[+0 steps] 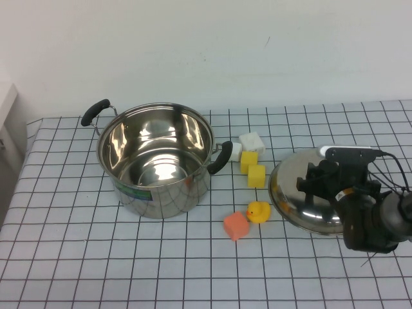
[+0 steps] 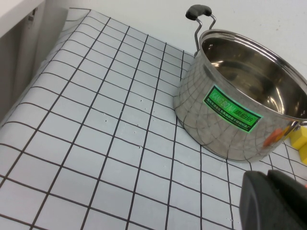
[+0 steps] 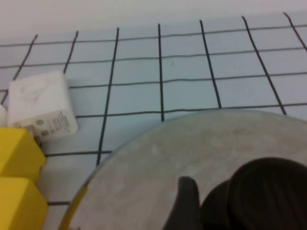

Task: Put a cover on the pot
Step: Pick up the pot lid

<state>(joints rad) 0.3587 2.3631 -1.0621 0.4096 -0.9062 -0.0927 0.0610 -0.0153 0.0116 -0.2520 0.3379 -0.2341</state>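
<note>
Pot: you have it upright and uncovered on the left half of the counter; shiny steel, two black side handles, green-blue label on its wall. Interior looks bare apart from reflections.
Lid: domed steel, lying on the counter well to the right of the pot, apart from it. Its black knob shows in the right wrist view.
Right end effector: your right arm reaches in from the right edge; the end effector sits over the lid at the knob. I cannot tell whether the fingers have closed on it.
Left end effector: only a dark edge of it appears in the left wrist view, near the pot's labelled side; it does not appear in the high view. Finger state: closed.
Between pot and lid: two white blocks, two yellow blocks, a yellow duck, an orange block.
Counter cover: white cloth with black grid lines.
</note>
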